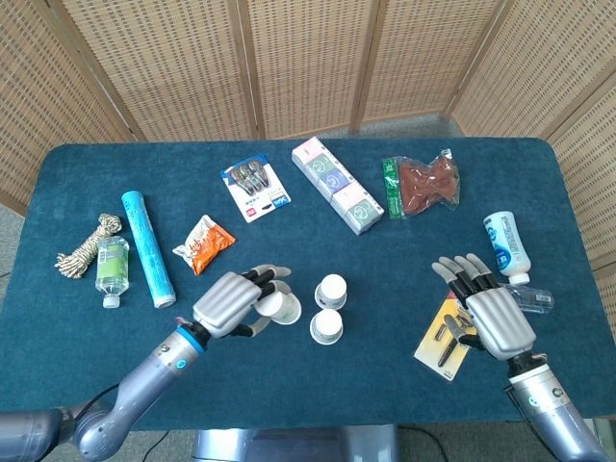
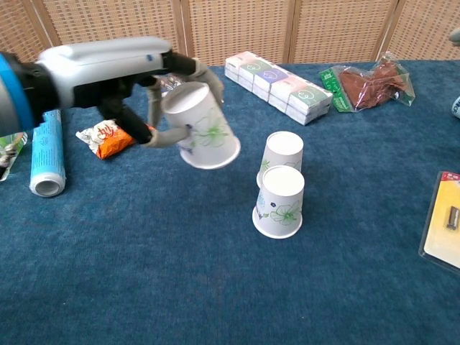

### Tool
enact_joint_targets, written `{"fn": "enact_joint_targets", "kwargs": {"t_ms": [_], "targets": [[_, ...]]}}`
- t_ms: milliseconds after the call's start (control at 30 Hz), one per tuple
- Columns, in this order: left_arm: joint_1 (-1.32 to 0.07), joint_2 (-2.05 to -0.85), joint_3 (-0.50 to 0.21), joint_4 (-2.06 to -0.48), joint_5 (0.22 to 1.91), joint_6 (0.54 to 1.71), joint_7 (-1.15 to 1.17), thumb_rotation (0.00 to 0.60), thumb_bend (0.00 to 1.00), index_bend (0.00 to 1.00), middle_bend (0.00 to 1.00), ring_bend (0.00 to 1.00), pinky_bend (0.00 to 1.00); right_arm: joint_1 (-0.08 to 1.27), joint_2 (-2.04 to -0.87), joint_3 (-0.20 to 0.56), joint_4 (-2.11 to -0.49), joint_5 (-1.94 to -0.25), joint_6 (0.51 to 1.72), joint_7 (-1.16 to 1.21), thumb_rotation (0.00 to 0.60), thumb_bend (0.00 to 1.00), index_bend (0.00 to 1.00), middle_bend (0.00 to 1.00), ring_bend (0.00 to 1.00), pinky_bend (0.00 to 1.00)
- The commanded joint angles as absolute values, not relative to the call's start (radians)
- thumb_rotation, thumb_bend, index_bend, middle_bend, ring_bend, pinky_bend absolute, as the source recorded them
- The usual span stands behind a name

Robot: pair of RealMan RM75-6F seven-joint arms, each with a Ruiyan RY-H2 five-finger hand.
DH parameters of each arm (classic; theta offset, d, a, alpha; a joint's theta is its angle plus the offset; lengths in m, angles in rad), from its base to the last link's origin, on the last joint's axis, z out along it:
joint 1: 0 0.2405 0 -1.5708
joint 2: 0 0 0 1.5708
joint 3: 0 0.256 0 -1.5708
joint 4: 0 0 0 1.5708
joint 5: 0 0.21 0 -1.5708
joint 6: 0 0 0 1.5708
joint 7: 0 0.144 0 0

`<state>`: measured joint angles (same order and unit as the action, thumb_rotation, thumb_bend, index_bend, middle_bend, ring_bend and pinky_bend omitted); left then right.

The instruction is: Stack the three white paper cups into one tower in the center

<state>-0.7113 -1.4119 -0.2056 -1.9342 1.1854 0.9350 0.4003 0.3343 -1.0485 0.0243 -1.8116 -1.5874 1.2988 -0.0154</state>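
My left hand (image 1: 234, 302) (image 2: 122, 79) grips a white paper cup (image 2: 200, 126) (image 1: 277, 306) upside down, lifted off the table and tilted, just left of the other two cups. Those two cups stand upside down at the table's middle: the near one (image 2: 280, 201) (image 1: 327, 326) and the far one (image 2: 282, 155) (image 1: 332, 289) right behind it. My right hand (image 1: 489, 310) hovers open over the right side of the table, fingers spread, holding nothing. In the chest view only a fingertip of that hand shows, at the right edge.
An orange snack packet (image 1: 203, 243), a blue tube (image 1: 145, 241), a small bottle (image 1: 112, 268) and rope (image 1: 85, 246) lie at left. A battery pack (image 1: 254, 190), tissue box (image 1: 337, 185) and red snack bag (image 1: 423, 185) sit at the back. A yellow tool card (image 1: 444, 338) and lotion bottle (image 1: 506, 245) lie at right.
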Motion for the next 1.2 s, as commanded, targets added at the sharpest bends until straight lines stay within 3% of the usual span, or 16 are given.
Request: {"fn": "enact_joint_targets", "kwargs": {"t_ms": [33, 433, 1200], "targets": [[-0.756, -1.456, -0.235, -1.905, 1.142, 0.924, 0.419, 0.6, 0.49, 0.37, 0.17, 0.17, 0.5, 0.325, -1.043, 0.02, -1.809, -1.598, 1.31, -0.007, 0.6, 0.46, 0.01, 0.03, 0.0, 0.0], [-0.904, -1.569, -0.277, -1.814, 1.016, 0.88, 0.476, 0.6, 0.49, 0.37, 0.17, 0.15, 0.48, 0.297, -1.028, 0.015, -1.785, -1.612, 1.341, 0.04, 0.6, 0.46, 0.0, 0.03, 0.0, 0.0], [-1.017, -1.631, -0.243, -1.75, 0.92, 0.903, 0.524, 0.6, 0.48, 0.33, 0.13, 0.12, 0.42, 0.278, -1.02, 0.022, -1.756, -1.616, 1.353, 0.097, 0.6, 0.47, 0.0, 0.03, 0.0, 0.0]]}}
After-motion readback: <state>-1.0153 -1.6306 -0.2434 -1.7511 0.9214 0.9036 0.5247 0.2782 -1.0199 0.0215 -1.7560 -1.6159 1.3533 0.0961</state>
